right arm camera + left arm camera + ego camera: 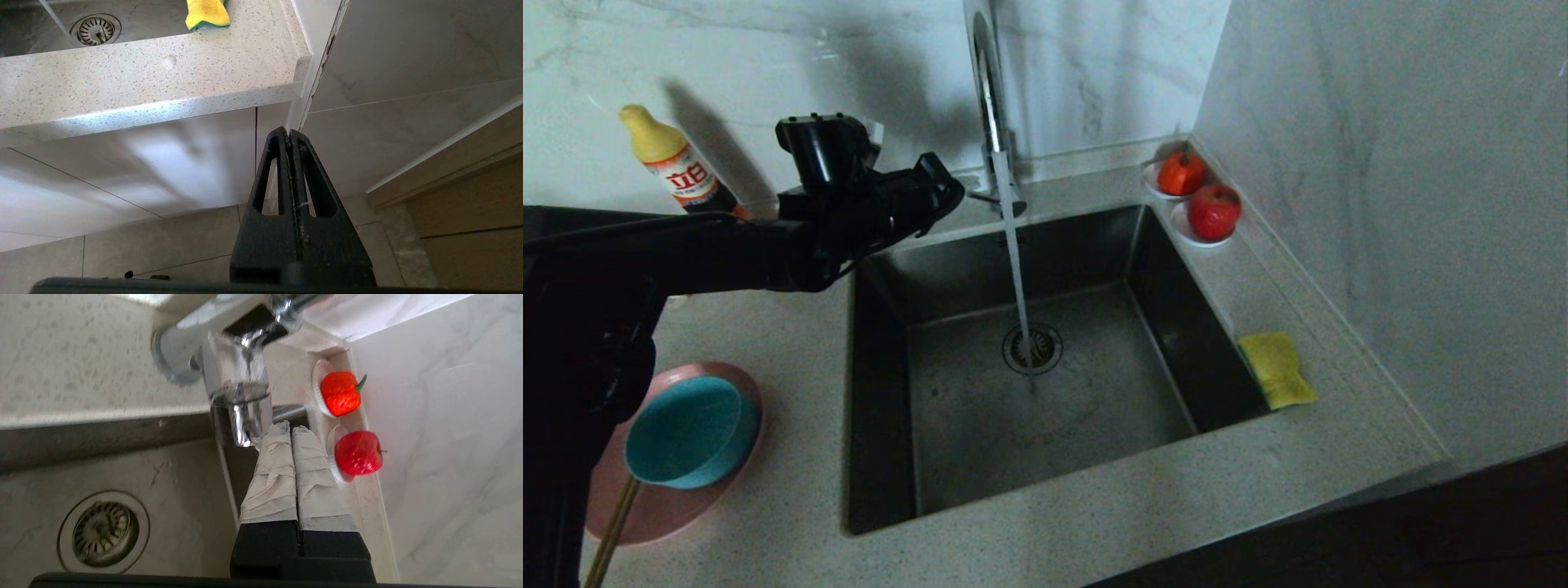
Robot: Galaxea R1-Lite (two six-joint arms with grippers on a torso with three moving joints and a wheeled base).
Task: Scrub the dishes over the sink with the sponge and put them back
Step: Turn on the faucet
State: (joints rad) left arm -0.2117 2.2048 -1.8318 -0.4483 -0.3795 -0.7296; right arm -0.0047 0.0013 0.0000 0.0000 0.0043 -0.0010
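Water: a thin stream of water [1017, 269] runs from the tall shiny chrome faucet [990, 98] straight down onto the round drain strainer [1032, 349] in the middle of the big deep steel sink [947, 441].
Left gripper: the left gripper [291, 430] is up by the faucet at the back edge of the sink. Its two white-wrapped fingers [273, 465] are pressed together with nothing between them. The tips are just beside the faucet's shiny body.
Right gripper: the right gripper [289, 132] hangs low, under the front edge of the counter, pointing at the cupboard and floor. Its black jaws are pressed together and hold nothing.
Sponge: the flat yellow sponge with a green side [1276, 369] lies on the speckled stone counter [1094, 506], right at the right edge of the sink. Nobody is touching it.
Dishes: the wide pink round plate [670, 506] sits at the counter's front left corner. The smaller teal-blue round bowl [690, 433] sits on it. The thin wooden chopsticks [613, 527] lean on the plate's near rim.
Other things: a yellow-capped soap bottle [674, 163] stands by the back wall, and two red toy fruits [1213, 211] sit on tiny white saucers in the back right corner.
Step now: I think the water has been turned on, and no scrubbing has begun.
Next move: one gripper should open and take the sponge, and the other should take a dish and bring it over the sink.
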